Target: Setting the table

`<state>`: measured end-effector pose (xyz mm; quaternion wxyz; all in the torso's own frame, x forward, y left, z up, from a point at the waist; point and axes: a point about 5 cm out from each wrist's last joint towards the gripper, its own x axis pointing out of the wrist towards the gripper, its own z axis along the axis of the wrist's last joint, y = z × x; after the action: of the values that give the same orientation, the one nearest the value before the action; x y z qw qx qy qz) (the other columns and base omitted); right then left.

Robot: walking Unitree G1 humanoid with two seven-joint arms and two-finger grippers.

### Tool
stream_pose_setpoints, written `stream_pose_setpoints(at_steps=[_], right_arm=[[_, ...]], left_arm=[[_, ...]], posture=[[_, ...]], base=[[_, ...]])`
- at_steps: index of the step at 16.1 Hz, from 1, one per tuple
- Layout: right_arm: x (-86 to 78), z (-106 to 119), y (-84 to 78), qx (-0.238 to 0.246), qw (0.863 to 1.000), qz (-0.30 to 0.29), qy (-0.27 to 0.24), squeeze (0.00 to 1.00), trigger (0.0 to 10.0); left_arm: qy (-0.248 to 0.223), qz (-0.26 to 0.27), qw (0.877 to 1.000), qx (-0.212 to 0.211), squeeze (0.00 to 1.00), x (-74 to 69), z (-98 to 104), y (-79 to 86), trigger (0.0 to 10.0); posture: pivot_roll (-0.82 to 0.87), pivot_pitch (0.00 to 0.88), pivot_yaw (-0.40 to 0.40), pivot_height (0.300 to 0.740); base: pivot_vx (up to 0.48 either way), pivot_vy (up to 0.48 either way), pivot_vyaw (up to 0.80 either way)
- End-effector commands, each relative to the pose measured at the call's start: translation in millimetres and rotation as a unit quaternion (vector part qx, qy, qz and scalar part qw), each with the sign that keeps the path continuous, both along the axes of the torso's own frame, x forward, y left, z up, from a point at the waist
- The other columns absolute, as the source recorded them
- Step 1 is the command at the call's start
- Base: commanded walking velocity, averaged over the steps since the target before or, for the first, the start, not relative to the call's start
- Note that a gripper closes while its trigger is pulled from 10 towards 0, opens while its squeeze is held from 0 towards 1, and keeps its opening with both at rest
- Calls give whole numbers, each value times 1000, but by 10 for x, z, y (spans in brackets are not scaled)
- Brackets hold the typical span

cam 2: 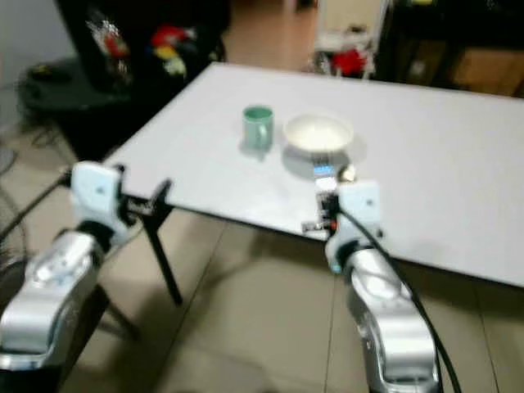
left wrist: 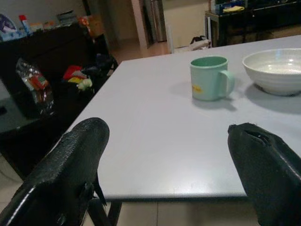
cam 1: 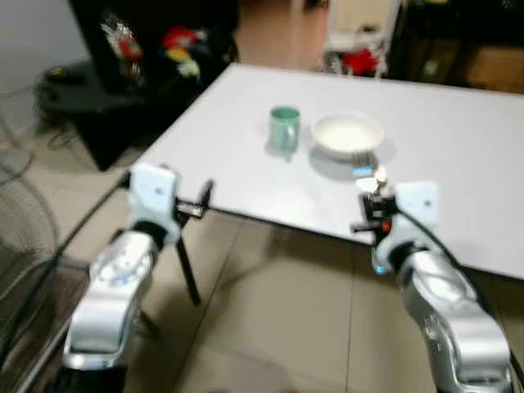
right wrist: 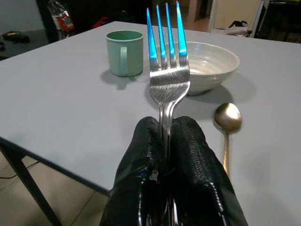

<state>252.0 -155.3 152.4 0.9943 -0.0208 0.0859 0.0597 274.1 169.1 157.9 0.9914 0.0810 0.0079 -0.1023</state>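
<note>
The white counter (cam 1: 458,147) carries a white bowl (cam 1: 348,133) with a green mug (cam 1: 284,128) just beside it on the robot's left, and a gold spoon (right wrist: 227,123) lying near the bowl on the near side. The right tool (right wrist: 169,141) hovers at the counter's near edge, its fingers clamped together on the handle of a fork (right wrist: 168,70) — tines pointing toward the bowl. The left tool (left wrist: 174,155) waits with fingers apart, holding nothing, near the counter's corner. To place the fork well, I'd judge it should be lowered flat beside the bowl, parallel to the spoon — released only once it rests on the surface.
</note>
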Motion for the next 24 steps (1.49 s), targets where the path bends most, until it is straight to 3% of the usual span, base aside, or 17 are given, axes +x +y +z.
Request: stream_pose_setpoints(at_steps=[1,24], right_arm=[[-12,79,-95,-3,1000,-22,-18,0,10000],[-79,71,-127,5,999,-46,-13,0,10000]], left_arm=[[-1,-16,1000,-1,0,1,10,-89,10000],[1,-38,999,-9,0,24,8,-194,10000]], posture=[[50,0,66,740],[33,0,79,740]], base=[[352,0,0],[348,0,0]])
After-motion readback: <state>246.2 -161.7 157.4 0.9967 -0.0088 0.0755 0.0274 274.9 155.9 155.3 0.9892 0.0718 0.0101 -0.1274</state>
